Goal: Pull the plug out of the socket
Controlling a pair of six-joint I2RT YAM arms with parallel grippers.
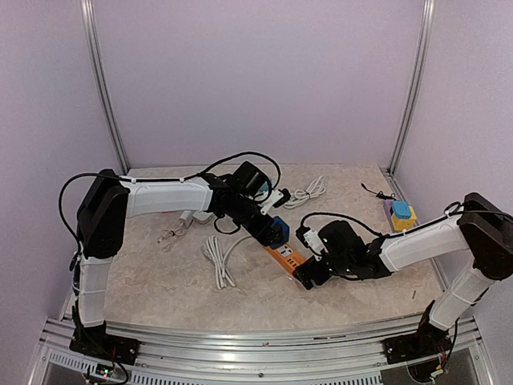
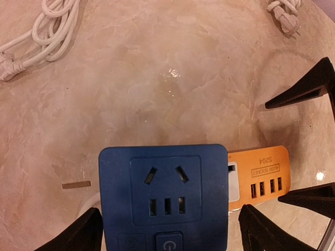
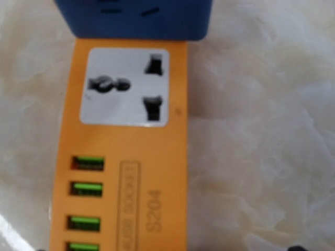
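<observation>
A blue plug adapter [image 1: 276, 231] sits plugged into the far end of an orange socket strip [image 1: 287, 257] lying on the marble table. In the left wrist view the blue adapter [image 2: 165, 198] is between my left fingers [image 2: 78, 235], with a small gap on the right side. My left gripper [image 1: 268, 227] is open around it. My right gripper [image 1: 308, 273] is open at the strip's near end; its two black fingers [image 2: 306, 89] show spread beside the orange strip [image 2: 261, 172]. The right wrist view shows the orange strip [image 3: 131, 157] close up, with the blue adapter [image 3: 136, 18] at the top.
White coiled cables lie at front left [image 1: 220, 261] and at the back [image 1: 309, 192]. A white plug [image 1: 276, 196] lies behind the left wrist. A yellow, blue and purple block [image 1: 399, 215] sits at the right. A small wire object [image 1: 170, 235] lies at the left.
</observation>
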